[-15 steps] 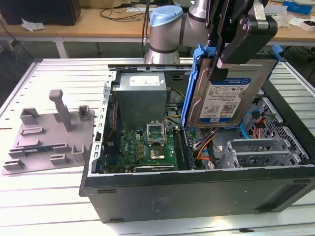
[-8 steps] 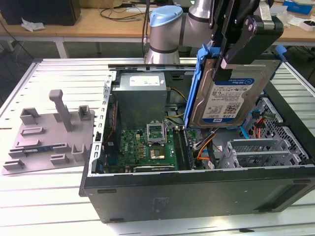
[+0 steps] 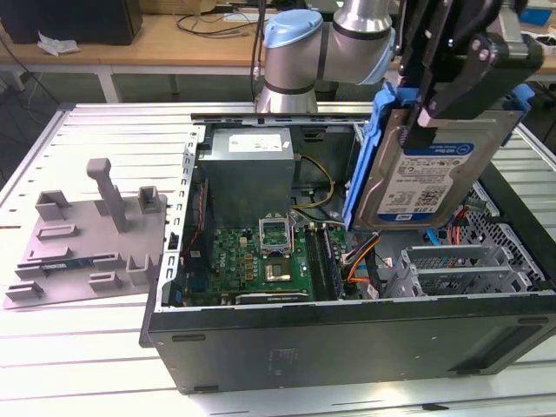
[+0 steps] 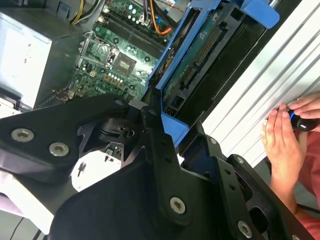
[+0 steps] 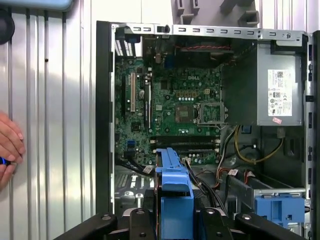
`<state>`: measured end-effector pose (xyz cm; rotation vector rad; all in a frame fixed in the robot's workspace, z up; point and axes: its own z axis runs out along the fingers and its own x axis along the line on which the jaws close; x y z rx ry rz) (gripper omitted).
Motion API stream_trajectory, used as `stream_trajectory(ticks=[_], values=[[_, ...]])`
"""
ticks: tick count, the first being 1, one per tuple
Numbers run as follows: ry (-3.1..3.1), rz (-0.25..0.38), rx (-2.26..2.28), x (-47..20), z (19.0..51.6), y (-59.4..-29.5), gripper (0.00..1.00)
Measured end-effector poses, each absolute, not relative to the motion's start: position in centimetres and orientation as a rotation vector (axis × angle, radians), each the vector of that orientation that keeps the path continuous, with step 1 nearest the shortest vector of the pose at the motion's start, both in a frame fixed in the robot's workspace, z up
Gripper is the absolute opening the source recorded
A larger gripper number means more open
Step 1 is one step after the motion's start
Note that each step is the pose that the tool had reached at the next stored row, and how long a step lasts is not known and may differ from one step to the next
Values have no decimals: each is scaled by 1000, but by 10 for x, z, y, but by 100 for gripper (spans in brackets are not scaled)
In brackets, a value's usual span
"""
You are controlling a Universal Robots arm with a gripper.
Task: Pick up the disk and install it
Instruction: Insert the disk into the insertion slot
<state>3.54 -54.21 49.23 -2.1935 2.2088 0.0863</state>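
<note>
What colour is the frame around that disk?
Blue; the disk frame shows best in the exterior view.

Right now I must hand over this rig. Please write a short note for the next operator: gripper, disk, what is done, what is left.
Gripper: shut on the disk, which hangs tilted above the open computer case.
Done: the disk is picked up.
Left: the disk is not yet installed; the grey metal cage lies below it inside the case.
Caution: a person's hand is over the table beside the case.
</note>
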Motion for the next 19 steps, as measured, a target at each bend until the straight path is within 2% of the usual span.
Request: stream_trajectory(ticks=[19], values=[[2202,86,-2201,107,492,-560,37]])
